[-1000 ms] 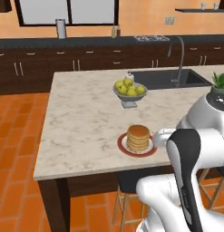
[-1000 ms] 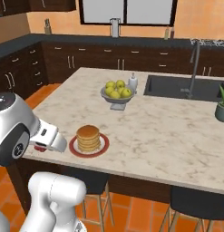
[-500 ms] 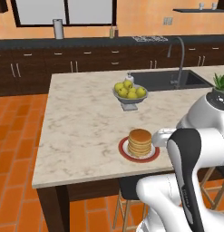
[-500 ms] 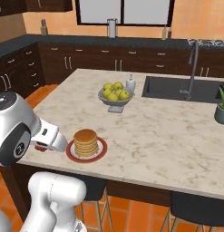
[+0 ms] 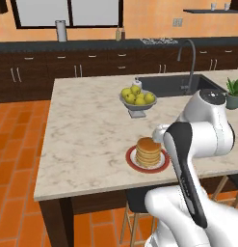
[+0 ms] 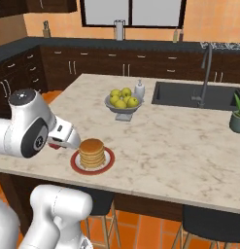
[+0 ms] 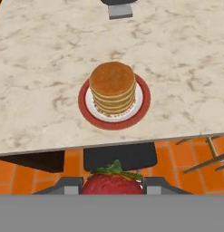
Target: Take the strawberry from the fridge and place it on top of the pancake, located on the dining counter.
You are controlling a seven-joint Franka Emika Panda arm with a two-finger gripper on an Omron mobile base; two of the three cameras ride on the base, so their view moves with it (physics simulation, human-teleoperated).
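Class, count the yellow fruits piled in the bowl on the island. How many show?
6 show in the bowl on the dining counter, beyond the pancake: four in front, two behind. Others may lie hidden underneath.

1. The golden-tan round pancake stack (image 5: pixel 148 151) sits on the round red-rimmed plate (image 5: pixel 131 161), near the front edge of the beige marbled stone dining counter (image 5: pixel 86 130).
2. The grey bowl of yellow round fruits (image 5: pixel 137 99) stands behind the plate, towards the dark sink (image 5: pixel 168 86).
3. The small dark-red strawberry (image 7: pixel 112 182) sits between the gripper (image 7: pixel 112 185) fingers, off the counter's front edge, before the plate.
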